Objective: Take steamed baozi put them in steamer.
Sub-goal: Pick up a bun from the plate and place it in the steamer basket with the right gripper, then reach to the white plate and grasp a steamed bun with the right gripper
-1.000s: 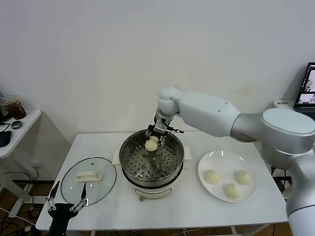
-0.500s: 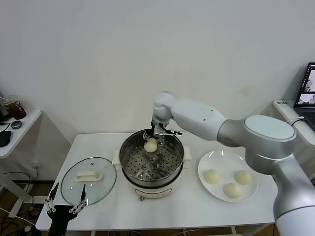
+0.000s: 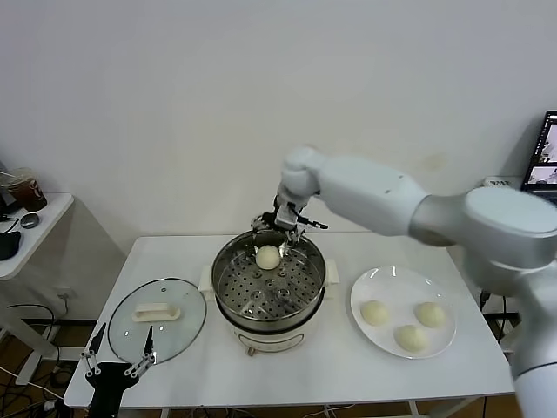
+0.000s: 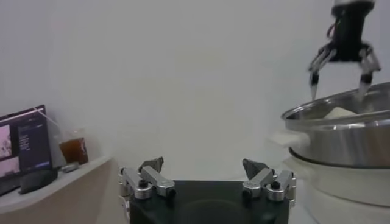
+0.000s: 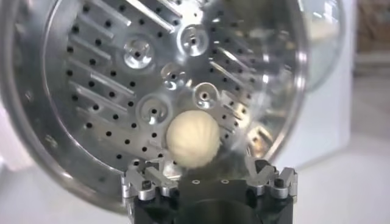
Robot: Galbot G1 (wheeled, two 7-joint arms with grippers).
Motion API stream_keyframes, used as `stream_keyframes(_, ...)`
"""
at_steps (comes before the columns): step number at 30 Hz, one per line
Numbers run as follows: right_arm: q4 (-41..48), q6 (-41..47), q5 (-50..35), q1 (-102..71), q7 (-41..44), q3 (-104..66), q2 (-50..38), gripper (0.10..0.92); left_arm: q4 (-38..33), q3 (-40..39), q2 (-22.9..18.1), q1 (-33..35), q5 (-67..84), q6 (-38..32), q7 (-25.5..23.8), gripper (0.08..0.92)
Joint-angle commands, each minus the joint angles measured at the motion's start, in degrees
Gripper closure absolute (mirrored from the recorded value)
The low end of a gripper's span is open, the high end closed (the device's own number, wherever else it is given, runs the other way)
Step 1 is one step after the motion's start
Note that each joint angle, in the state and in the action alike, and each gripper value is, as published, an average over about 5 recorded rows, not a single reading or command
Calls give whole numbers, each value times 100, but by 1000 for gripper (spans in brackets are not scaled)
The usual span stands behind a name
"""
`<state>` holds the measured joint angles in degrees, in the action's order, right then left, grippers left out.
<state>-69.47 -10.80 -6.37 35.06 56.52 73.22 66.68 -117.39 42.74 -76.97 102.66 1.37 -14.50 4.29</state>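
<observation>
Desk (image 3: pixel 348 370): white, carries everything listed here.

Steamer (image 3: pixel 300 300): steel pot on a white base at the desk's centre, lid off, so its perforated tray lies free to load from above.

Glass lid (image 3: pixel 178 331): flat on the desk at the steamer's 9 o'clock, clear of my loading path.

Plate (image 3: pixel 365 287): white, at the steamer's 3 o'clock, near my right arm; I judge it the supply point.

Steamed baozi, three on the plate (image 3: pixel 374 313): grouped toward its 6 o'clock half, none touching the others.

Steamed baozi, one in the steamer (image 3: pixel 268 257): resting on the tray near the 12 o'clock wall, which leaves most of the tray for the rest. One of four is loaded, by my count.

My right gripper (image 3: pixel 283 228): just above the rim at 12 o'clock, over that bun, jaws spread wide and holding nothing; the bun sits free between and below them.

My left gripper (image 3: pixel 119 353): parked well above the desk's front-left corner by the lid, at about 7 o'clock from the steamer, jaws apart and empty.

Obstructions: the steamer's far wall stands close beside the bun; nothing lies between steamer and plate.
</observation>
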Motion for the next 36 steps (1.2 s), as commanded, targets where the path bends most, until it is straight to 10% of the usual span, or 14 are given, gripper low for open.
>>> stream_keyframes(1,-2621,4033,-1949,871,58,415,-2342,203,-91,-12,38,-32,62,350,70,177)
stream_keyframes(12,-2810,3937,-391,-174,430,516,-3815,203,-86,-53,208,-91,-69,684,100,177)
stream_keyframes(36,-794,2911,1031,-3157,446,-1553,-2697,203,-207,196,124,-32,9,855,100,177)
